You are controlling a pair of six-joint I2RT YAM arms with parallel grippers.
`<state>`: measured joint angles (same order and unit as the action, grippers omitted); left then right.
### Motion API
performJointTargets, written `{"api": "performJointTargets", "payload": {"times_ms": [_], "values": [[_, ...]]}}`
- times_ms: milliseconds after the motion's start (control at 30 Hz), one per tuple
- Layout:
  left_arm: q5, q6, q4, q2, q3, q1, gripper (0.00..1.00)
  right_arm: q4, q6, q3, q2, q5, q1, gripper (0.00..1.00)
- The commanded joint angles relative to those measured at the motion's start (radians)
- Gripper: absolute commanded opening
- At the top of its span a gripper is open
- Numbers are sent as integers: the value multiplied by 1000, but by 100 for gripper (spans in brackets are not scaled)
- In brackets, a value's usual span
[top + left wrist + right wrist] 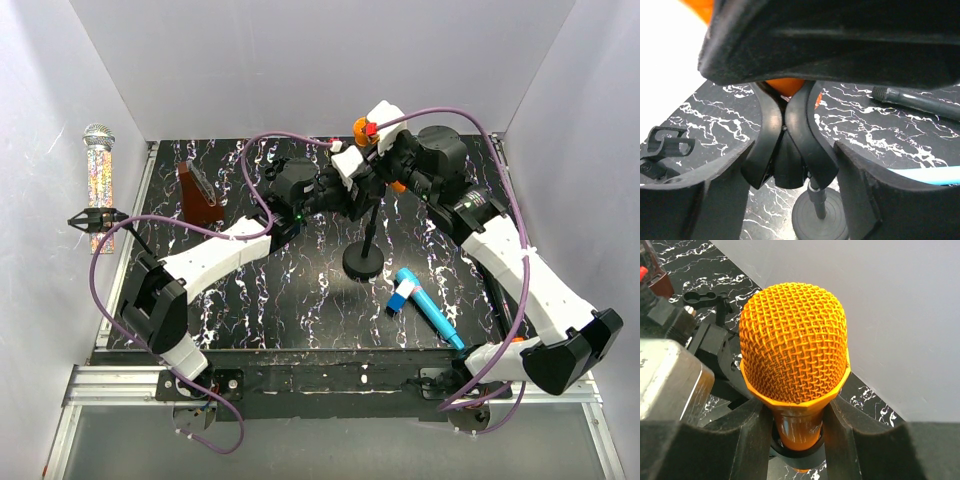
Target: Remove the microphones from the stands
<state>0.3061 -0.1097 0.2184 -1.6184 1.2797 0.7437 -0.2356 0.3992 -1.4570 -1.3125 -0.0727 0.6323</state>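
The orange microphone (362,127) sits in the black clip (782,150) at the top of the stand (364,255), above the middle of the marbled mat. In the right wrist view its mesh head (794,342) fills the middle and the clip ring still wraps its body. My right gripper (797,415) is shut on the microphone's body just below the head; it also shows in the top view (385,160). My left gripper (792,150) is closing on the stand's clip from the left, also seen from above (345,195). The stand's round base (817,222) shows below.
A blue microphone (425,300) lies on the mat at the front right of the stand base. A brown object (198,190) stands at the back left. A glittery microphone (98,170) and a small black clip (95,217) lie left of the mat.
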Motion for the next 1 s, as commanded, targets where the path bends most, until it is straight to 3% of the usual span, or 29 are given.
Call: {"api": "performJointTargets", "payload": {"times_ms": [0,167,300,333,433,600,767,967], "values": [[14,-2,39,-8,67,5,57,-30,-108,-40,-10,65,15,1],[37,-5,38,2,79,5,45,-85,-112,-58,-22,137,12,3],[74,-10,22,14,78,-10,32,-275,-66,-138,-50,342,6,56],[89,-11,21,17,78,-15,31,-316,-63,-157,-53,400,-3,65],[149,-18,15,29,67,-41,32,-411,-54,-196,-51,568,-54,78],[269,-22,-7,46,47,-92,32,-488,41,-232,-53,752,-135,82],[378,-56,-25,48,49,-112,31,-459,131,-249,-71,745,-140,82],[422,-84,-44,41,56,-115,30,-446,125,-321,-145,740,-141,79]]}}
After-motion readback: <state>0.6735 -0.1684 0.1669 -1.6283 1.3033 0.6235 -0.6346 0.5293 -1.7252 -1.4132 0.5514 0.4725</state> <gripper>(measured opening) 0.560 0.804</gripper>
